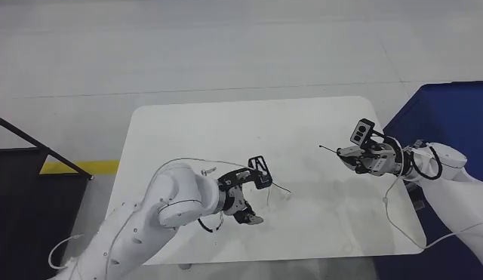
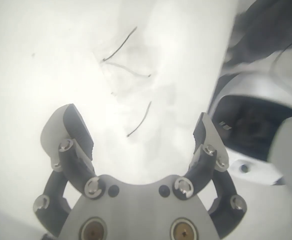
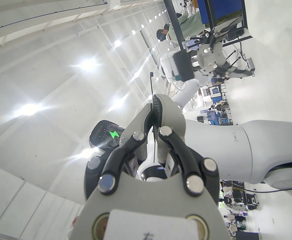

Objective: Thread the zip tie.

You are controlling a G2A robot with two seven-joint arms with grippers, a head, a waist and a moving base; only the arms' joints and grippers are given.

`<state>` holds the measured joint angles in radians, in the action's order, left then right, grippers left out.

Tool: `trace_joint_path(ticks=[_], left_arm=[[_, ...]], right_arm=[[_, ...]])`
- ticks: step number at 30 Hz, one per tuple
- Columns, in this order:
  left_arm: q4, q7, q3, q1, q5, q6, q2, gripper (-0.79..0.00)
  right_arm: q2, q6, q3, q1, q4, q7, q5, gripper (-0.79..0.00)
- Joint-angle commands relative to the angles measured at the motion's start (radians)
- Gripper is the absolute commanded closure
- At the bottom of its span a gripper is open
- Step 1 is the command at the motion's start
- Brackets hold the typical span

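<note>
My right gripper (image 1: 341, 152) (image 3: 156, 99) hangs over the right side of the white table (image 1: 317, 121), shut on a thin black zip tie (image 1: 328, 149) (image 3: 151, 86). The tie's head end sticks out past the fingertips towards the table's middle. My left gripper (image 1: 258, 193) (image 2: 138, 126) is over the near middle of the table, open, with nothing between its fingers (image 2: 78, 131). On the table just ahead of it lie thin dark strands (image 2: 139, 121), seen from above as one thin dark line (image 1: 278, 186). Which are zip ties and which are shadows I cannot tell.
A blue panel (image 1: 445, 114) stands beyond the table's right edge and a black frame (image 1: 30, 140) off its left side. A white cable (image 1: 392, 212) loops over the table's near right corner. The other arm's wrist (image 3: 211, 58) shows far off in the right wrist view.
</note>
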<state>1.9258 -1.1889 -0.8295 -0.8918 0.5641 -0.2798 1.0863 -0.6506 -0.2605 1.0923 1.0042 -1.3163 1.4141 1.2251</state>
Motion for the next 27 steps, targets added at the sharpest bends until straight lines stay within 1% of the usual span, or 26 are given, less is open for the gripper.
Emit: trace_joint_path(ticks=[1,2,3,12,13,14,15,16,17,18,19,20,21,22,23,27], left_arm=[[0.031,0.006,-0.051,-0.026,-0.185,0.081,-0.004,-0.785],[0.058,0.002,-0.052,-0.039,-0.246,0.056,-0.005,-0.785],[0.064,0.001,-0.052,-0.042,-0.269,0.042,-0.005,-0.785],[0.058,0.003,-0.051,-0.046,-0.272,0.051,-0.005,-0.785],[0.044,0.003,-0.054,-0.053,-0.284,0.098,-0.005,-0.785],[0.048,-0.031,-0.051,-0.049,-0.295,0.147,-0.005,-0.785],[0.039,-0.069,-0.056,-0.044,-0.317,0.237,-0.006,-0.785],[0.032,-0.071,-0.08,-0.032,-0.317,0.382,-0.006,-0.785],[0.065,-0.086,-0.085,-0.03,-0.339,0.469,-0.005,-0.785],[0.061,-0.096,-0.099,-0.041,-0.405,0.577,-0.004,-0.785],[0.059,-0.093,-0.121,-0.041,-0.431,0.697,-0.004,-0.785],[0.076,-0.092,-0.132,-0.045,-0.448,0.785,-0.005,-0.785],[0.051,-0.036,-0.15,-0.075,-0.497,0.875,-0.006,-0.785],[0.017,0.033,-0.136,-0.106,-0.505,0.945,-0.014,-0.785],[0.033,0.055,-0.118,-0.111,-0.504,0.967,-0.019,-0.785],[0.033,0.055,-0.118,-0.111,-0.504,0.967,-0.019,-0.785]], right_arm=[[0.0,0.0,0.0,0.0,0.0,0.0,0.0,0.0],[0.0,0.0,0.0,0.0,0.0,0.0,0.0,0.0],[0.0,0.0,0.0,0.0,0.0,0.0,0.0,0.0],[0.0,0.0,0.0,0.0,0.0,0.0,0.0,0.0],[0.0,0.0,0.0,0.0,0.0,0.0,0.0,0.0],[0.0,0.0,0.0,0.0,0.0,0.0,0.0,0.0],[0.0,0.0,0.0,0.0,0.0,0.0,0.0,0.0],[0.0,0.0,0.0,0.0,0.0,0.0,0.0,0.0],[0.0,0.0,0.0,0.0,0.0,0.0,0.0,0.0],[0.0,0.0,0.0,0.0,0.0,0.0,0.0,0.0],[0.0,0.0,0.0,0.0,0.0,0.0,0.0,0.0],[0.0,0.0,0.0,0.0,0.0,0.0,0.0,0.0],[0.0,0.0,0.0,0.0,0.0,0.0,0.0,0.0],[0.0,0.0,0.0,0.0,0.0,0.0,0.0,0.0],[0.0,0.0,0.0,0.0,0.0,0.0,0.0,0.0],[0.0,0.0,0.0,0.0,0.0,0.0,0.0,0.0]])
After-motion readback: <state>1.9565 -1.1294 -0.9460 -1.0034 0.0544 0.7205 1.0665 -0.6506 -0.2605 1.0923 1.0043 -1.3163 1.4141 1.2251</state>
